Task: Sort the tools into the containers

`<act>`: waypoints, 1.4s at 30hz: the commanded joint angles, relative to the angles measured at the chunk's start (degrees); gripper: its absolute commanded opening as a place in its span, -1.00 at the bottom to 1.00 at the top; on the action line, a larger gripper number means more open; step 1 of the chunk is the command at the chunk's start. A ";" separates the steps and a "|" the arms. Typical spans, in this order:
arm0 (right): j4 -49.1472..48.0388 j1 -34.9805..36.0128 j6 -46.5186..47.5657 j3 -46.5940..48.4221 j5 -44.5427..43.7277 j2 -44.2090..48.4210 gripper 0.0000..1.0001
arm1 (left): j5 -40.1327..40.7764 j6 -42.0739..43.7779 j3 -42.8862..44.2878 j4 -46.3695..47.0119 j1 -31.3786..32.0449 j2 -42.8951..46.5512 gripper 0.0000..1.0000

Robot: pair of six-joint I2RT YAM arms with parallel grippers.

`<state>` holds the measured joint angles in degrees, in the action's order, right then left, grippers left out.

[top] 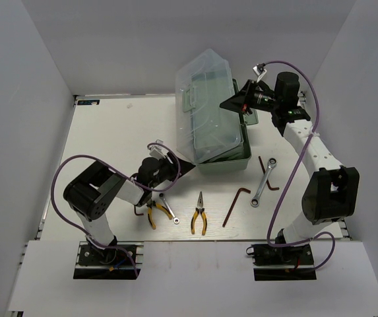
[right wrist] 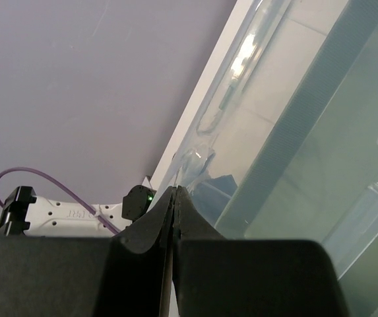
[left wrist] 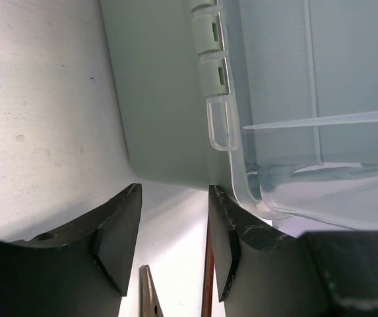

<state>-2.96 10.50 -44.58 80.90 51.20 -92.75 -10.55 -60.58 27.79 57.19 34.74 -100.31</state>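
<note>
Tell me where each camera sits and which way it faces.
Top: above and behind the bases, looking down on the table; left arm and right arm show.
Left wrist: on the left wrist, looking past the open left tool at the toolbox corner.
Right wrist: on the right wrist, looking past the shut right tool along the lid.
Shared: all three show the lid.

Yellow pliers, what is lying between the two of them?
A silver wrench, between the left pliers and the right pliers, in the top view.
</note>
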 commanded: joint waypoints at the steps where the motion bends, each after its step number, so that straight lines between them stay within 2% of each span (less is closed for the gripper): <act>1: 2.79 1.36 1.25 1.36 1.62 -1.03 -1.00 | -1.49 -0.68 1.48 4.07 0.33 2.75 0.10; 16: 5.68 1.45 3.18 0.40 1.10 -0.50 -1.00 | -2.02 0.99 4.46 0.56 0.33 3.90 0.08; 20: 7.70 1.36 5.64 0.57 -0.04 -0.50 -1.00 | -2.02 1.51 5.08 0.03 0.33 3.90 0.08; 23: 11.73 1.36 9.23 1.36 -1.54 -0.15 -0.85 | -2.54 1.51 5.61 0.03 0.33 3.90 0.08; 28: 15.52 1.36 14.24 1.97 -4.79 0.03 -0.77 | -2.55 1.51 5.61 0.03 0.33 3.90 0.08; 42: 20.89 1.45 21.63 2.59 -10.68 0.55 -0.77 | -3.08 2.04 6.66 -1.11 0.33 3.37 0.06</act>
<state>11.29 10.57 -26.83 82.96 42.26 -92.33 -11.31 -58.26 30.94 50.57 34.59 -100.29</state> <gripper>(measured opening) 0.113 0.527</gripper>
